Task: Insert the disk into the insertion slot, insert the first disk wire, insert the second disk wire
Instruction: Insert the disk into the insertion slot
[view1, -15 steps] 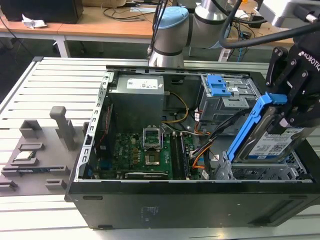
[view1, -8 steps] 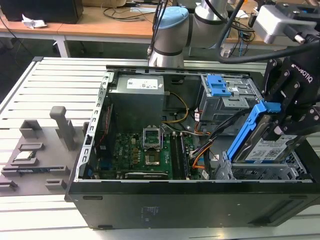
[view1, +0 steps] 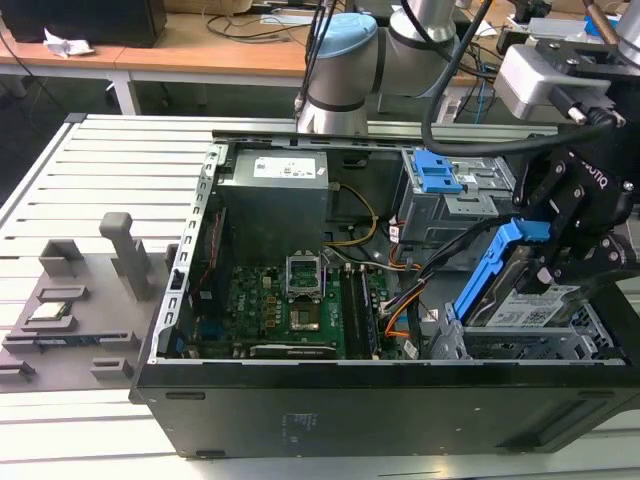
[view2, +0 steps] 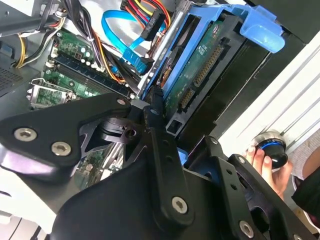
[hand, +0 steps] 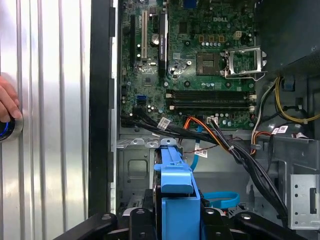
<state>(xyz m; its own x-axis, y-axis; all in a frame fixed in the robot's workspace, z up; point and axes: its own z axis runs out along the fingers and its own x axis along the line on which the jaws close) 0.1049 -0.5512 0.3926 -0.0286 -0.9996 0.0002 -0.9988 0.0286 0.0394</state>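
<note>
Slatted metal bench (view1: 100, 165), open computer case (view1: 300, 410) lying on it. Your fingers (view1: 556, 266) are clamped on the disk (view1: 525, 305). It hangs tilted, low end at the mouth of the insertion slot (view1: 505, 346), at the exterior view's right, near corner of the case. Not seated.

Risk one, my judgement: at that tilt the blue carrier catches the cage wall and jams.

Risk two: the second disk wire (view2: 117, 35) and first disk wire (view2: 147, 20) lie just beside the disk. Either could get pinched beneath it.

Exterior oblique, both wrist views near disk (view2: 200, 65)
</note>
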